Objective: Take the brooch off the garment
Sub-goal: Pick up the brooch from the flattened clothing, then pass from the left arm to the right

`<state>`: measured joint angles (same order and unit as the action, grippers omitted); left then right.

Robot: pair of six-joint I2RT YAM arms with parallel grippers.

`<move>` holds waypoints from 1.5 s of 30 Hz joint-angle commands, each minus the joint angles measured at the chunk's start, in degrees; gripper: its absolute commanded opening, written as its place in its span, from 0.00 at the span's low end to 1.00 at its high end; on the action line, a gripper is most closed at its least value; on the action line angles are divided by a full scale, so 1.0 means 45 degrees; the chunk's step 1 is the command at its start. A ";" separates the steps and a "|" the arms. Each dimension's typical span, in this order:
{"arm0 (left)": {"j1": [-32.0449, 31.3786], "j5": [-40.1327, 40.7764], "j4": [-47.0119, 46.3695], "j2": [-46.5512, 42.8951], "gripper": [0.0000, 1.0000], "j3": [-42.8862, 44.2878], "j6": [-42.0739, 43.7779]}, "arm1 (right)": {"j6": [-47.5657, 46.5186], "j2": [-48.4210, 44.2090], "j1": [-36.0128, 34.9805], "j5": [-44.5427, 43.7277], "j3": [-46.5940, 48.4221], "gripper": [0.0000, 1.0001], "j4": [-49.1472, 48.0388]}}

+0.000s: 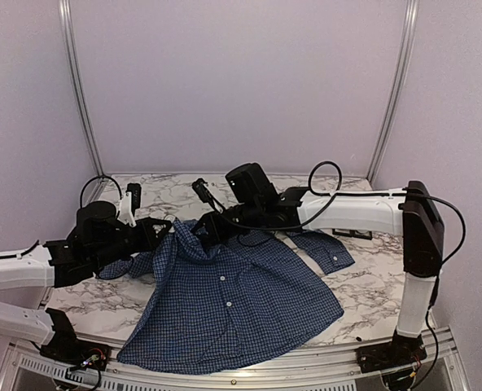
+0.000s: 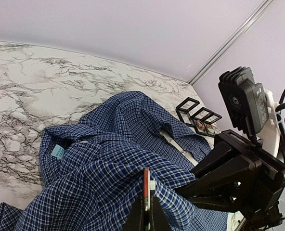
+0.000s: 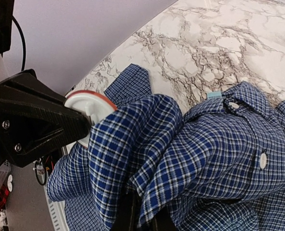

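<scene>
Nearest the arm bases, the garment (image 1: 233,301) lies spread across the marble table (image 1: 371,285), with its hem toward the bottom of the overhead frame. Higher up, near the collar, both arms meet at one raised fold.

The right gripper (image 1: 214,226) comes in from the right of the frame. Its jaws are pinched narrow on a bunch of checked cloth, holding it lifted off the table. My reading is that it anchors the fabric so the pin can be pulled against it.

The left gripper (image 1: 155,232) faces it from the left, with its jaws drawn narrow on the brooch (image 3: 92,109). This is a round white badge with a red rim, seen edge-on at the bottom centre of the left wrist view. It sits against the lifted fold and appears not yet free of the cloth.

Beyond the collar, with its pale blue label (image 2: 58,152), a black compartment tray (image 2: 199,115) sits toward the upper right. That is possibly where the brooch is meant to go.
</scene>
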<state>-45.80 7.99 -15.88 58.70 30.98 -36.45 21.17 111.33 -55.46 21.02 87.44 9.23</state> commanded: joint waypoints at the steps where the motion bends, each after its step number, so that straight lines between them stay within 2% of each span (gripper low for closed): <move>1: 0.0022 -0.0471 -0.2179 0.0398 0.00 -0.0441 -0.0271 | 0.0334 -0.0979 0.0427 0.0252 -0.0512 0.13 -0.0625; 8: 0.0041 -0.0940 -0.3087 0.0816 0.00 -0.0619 -0.0550 | 0.1058 -0.1769 0.0937 0.0561 -0.1627 0.40 -0.1923; 12: 0.0113 -0.1370 -0.3572 0.1151 0.00 -0.0623 -0.0870 | 0.1472 -0.1595 0.0939 0.1392 -0.1699 0.51 -0.2990; 17: 0.0231 -0.2022 -0.4798 0.1509 0.00 -0.0943 -0.1404 | 0.2109 -0.1056 0.0967 0.2405 -0.1716 0.58 -0.4095; 22: 0.0302 -0.2174 -0.5591 0.1624 0.00 -0.1148 -0.1746 | 0.3222 -0.0610 0.1148 0.3244 -0.2181 0.58 -0.5598; 28: 0.0312 -0.2391 -0.6349 0.1747 0.00 -0.1259 -0.1935 | 0.3887 -0.0203 0.1203 0.3474 -0.2429 0.57 -0.6329; 38: 0.0317 -0.2864 -0.7091 0.2322 0.00 -0.1125 -0.2177 | 0.6521 0.0299 0.1693 0.4808 -0.3559 0.42 -1.0470; 45: 0.0326 -0.3133 -0.7422 0.2562 0.00 -0.1044 -0.2304 | 0.7160 0.0614 0.1710 0.5389 -0.3633 0.31 -1.1552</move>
<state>-44.64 -4.43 -44.84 69.36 25.52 -46.17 50.46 112.77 -47.88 42.41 70.89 -37.06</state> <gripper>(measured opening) 0.013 0.339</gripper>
